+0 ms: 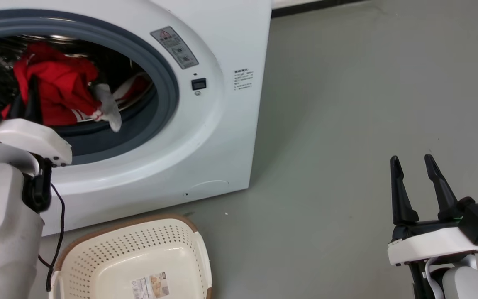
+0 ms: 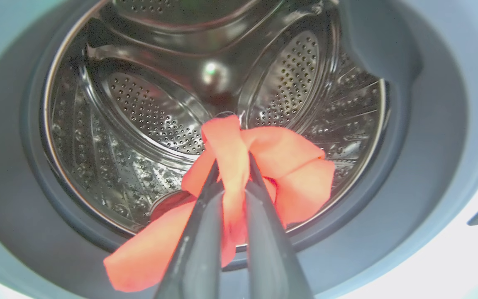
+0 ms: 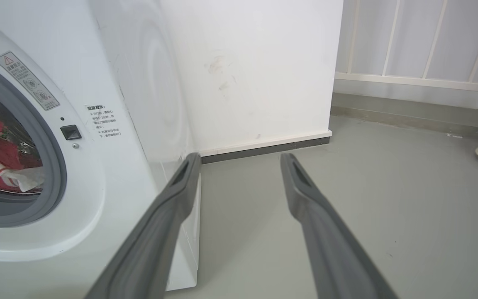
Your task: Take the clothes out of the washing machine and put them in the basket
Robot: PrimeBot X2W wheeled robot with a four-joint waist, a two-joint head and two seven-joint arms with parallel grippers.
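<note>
The left hand [image 2: 233, 162] is clamped on a thin fold of the bright red soft garment [image 2: 293, 166], mid-frame at the mouth of the large white front-loading washing machine [image 1: 222, 124]. So slight a pinch may slip, or the trailing tail may snag on the grey rubber ring [image 2: 413, 174]. The cream perforated plastic basket [image 1: 139, 243] sits at the head view's bottom edge, and the right hand [image 1: 417, 160] is at lower right with its fingers apart.

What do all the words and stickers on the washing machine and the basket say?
Grey sticker on the washing machine: a red warning triangle; its words are too small to read.
Black printing beside the door opening: too small to read.
Paper label in the basket: too blurred to read.
</note>
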